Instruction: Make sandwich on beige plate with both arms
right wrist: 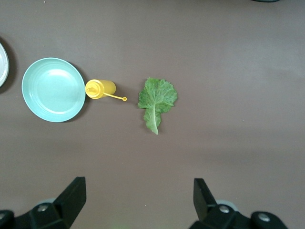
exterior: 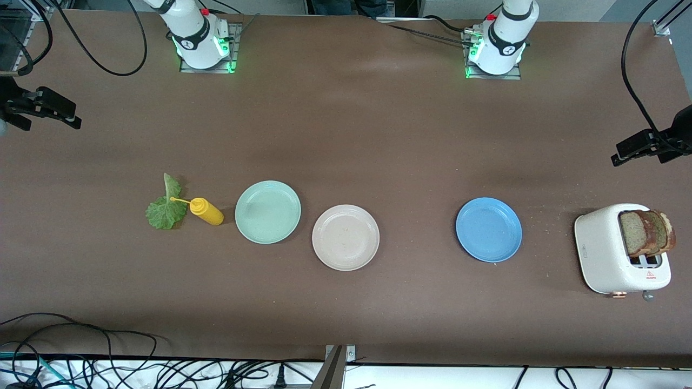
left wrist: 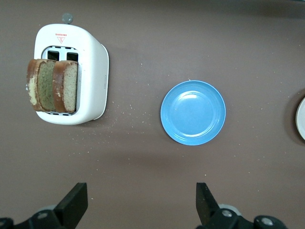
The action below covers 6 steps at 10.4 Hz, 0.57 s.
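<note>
Front view: the beige plate (exterior: 345,237) lies bare on the brown table (exterior: 346,135), near the middle of the row of things and a little nearer to the camera than its neighbours. Just beside it, toward the right arm's end, lies the mint green plate (exterior: 267,212), close to it but not touching. Next along that way a yellow squeeze bottle (exterior: 206,210) lies on its side, its thin nozzle pointing at the lettuce leaf (exterior: 165,207), which lies flat on the table with its stalk pointing away from the camera. Toward the left arm's end, well apart from the beige plate, lies the blue plate (exterior: 488,229), also bare. Nearest that end stands a white toaster (exterior: 621,248) with two bread slices (exterior: 647,232) upright in its slots, brown with dark crusts.

The left wrist view shows the left gripper (left wrist: 140,202) up in the air over bare table near the toaster and the blue plate, its fingers (left wrist: 74,201) spread wide and holding nothing. The right wrist view shows the right gripper (right wrist: 138,200) likewise released and bare, over the table near the lettuce leaf and the bottle. Crumbs dot the table around the toaster.
</note>
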Tool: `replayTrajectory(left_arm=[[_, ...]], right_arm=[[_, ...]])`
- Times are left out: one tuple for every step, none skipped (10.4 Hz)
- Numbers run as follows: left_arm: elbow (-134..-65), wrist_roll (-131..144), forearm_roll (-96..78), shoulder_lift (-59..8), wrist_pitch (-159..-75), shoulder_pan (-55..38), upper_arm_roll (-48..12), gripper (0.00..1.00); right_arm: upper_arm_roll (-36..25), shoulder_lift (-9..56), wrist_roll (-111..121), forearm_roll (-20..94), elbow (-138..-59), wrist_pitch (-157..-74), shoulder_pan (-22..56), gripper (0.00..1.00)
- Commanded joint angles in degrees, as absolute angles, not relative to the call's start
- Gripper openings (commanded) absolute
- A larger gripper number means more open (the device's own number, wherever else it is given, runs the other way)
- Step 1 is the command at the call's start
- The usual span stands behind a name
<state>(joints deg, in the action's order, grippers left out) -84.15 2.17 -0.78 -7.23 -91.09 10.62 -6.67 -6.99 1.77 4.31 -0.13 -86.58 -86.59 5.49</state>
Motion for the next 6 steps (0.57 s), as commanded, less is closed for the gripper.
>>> replayTrajectory(left_arm=[[-84.2,2.2,0.4,-6.7,-90.2,10.7,-6.9,1.0],[-84.3,2.2,0.4,-6.7,-90.1,10.7,-6.9,1.0],[-84.3,2.2,0.4,-6.7,-89.4,10.7,-6.9,1.0],[-84.4,2.1,0.4,-6.7,-89.1,10.8,-6.9,1.0],[-84.3,2.0,0.4,-6.8,-89.1,10.8,-6.9,1.0],[-84.4,1.9,0.4,-6.8,-89.1,10.8,-6.9,1.0]], right_arm=[[-7.4,1.7,4.9,0.9,-85.5,-85.3,5.4,1.0],[-7.5,1.7,4.8,0.9,-85.5,-85.3,5.4,1.0],[-7.5,1.7,4.8,0.9,-85.5,-85.3,5.4,1.0],[-7.5,1.7,4.9,0.9,-85.5,-85.3,5.4,1.0],[-7.5,1.7,5.0,0.9,-85.5,-85.3,5.4,1.0],[-7.5,1.8,4.9,0.9,-85.5,-85.3,5.4,1.0]])
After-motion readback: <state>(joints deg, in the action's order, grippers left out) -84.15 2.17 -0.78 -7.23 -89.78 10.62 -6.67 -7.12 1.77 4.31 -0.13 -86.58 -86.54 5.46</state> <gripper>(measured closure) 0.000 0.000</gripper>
